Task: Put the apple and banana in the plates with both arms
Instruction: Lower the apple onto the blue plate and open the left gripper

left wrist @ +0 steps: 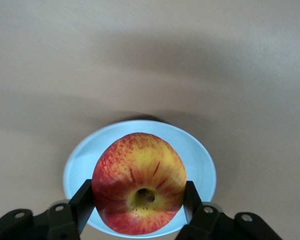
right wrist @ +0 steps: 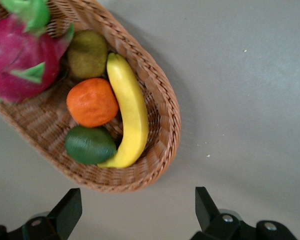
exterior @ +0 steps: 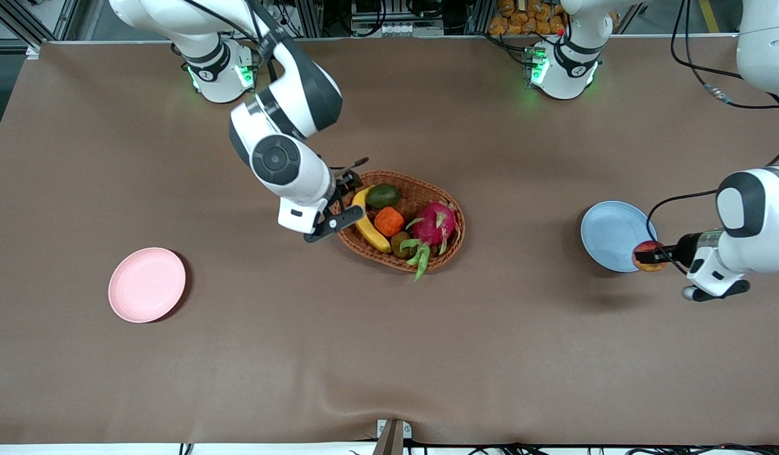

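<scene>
The wicker basket point(exterior: 405, 221) sits mid-table. The banana point(exterior: 369, 225) lies inside it along the wall toward the right arm's end, beside an orange fruit point(exterior: 389, 221), an avocado point(exterior: 382, 196) and a dragon fruit point(exterior: 434, 224). The right gripper point(right wrist: 136, 212) hovers over the table just beside that basket wall — fingers spread wide, holding nothing.

The left gripper point(exterior: 650, 256) is clamped on the apple point(left wrist: 139, 183) over the rim of the light blue plate point(exterior: 612, 235) (toward the left arm's end from the basket). The pink plate point(exterior: 147, 284) lies toward the right arm's end.
</scene>
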You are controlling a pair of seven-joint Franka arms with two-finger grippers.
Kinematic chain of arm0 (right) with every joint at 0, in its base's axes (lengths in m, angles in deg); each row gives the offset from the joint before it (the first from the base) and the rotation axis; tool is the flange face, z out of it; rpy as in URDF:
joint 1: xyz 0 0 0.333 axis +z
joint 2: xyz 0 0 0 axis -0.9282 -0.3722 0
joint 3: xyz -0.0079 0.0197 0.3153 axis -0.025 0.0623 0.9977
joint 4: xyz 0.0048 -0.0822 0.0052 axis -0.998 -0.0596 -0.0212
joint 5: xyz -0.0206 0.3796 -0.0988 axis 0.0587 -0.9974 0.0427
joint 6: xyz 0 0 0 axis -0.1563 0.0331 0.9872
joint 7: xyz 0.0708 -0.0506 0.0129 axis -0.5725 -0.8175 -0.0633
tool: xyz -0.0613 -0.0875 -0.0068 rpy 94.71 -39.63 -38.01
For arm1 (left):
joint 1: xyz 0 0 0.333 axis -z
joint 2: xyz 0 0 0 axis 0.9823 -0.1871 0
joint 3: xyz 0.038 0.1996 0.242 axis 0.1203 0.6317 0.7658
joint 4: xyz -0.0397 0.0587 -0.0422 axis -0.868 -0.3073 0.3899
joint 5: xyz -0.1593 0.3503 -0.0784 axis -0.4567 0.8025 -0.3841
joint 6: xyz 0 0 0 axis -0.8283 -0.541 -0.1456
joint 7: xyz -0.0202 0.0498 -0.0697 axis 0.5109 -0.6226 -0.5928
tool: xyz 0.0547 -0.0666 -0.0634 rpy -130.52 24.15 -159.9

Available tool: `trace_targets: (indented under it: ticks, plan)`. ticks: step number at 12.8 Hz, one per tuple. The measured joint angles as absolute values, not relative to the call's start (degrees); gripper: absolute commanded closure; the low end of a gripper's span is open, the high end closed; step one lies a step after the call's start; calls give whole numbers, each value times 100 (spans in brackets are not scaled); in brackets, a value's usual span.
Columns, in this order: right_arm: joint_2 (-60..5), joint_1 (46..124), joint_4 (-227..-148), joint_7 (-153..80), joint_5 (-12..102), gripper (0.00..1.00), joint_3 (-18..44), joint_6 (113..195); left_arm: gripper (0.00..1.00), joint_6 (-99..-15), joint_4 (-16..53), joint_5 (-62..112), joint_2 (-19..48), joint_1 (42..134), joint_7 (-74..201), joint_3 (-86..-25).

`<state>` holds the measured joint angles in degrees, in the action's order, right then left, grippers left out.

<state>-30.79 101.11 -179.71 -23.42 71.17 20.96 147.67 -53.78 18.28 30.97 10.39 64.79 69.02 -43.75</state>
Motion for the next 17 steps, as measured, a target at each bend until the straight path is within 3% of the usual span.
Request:
trace_targets:
  ticks: [2,4,7,8,10,17]
  plan:
    - [-3329,10364,-18003,-1647,7153,0,2095,15142,97,-5420,2118,2817,1040,6476,7044,-4393]
    - [-3570,10525,-18012,-1267,7201,0,2088,15580,87,-5492,2295,2757,1040,6407,7308,-4391]
    - [-3930,10593,-18018,-763,7216,0,2082,15989,53,-5622,2445,2752,1041,6170,7549,-4389]
    - [-3987,10615,-18018,-608,7225,4,2081,16017,50,-5629,2472,2741,1041,6146,7555,-4390]
    - [-4004,10618,-18017,-477,7231,25,2056,16018,0,-5633,2520,2619,1040,6148,7555,-4417]
    - [-4012,10625,-18240,-468,7308,27,1985,16061,0,-5636,2486,2558,1290,6160,7509,-4664]
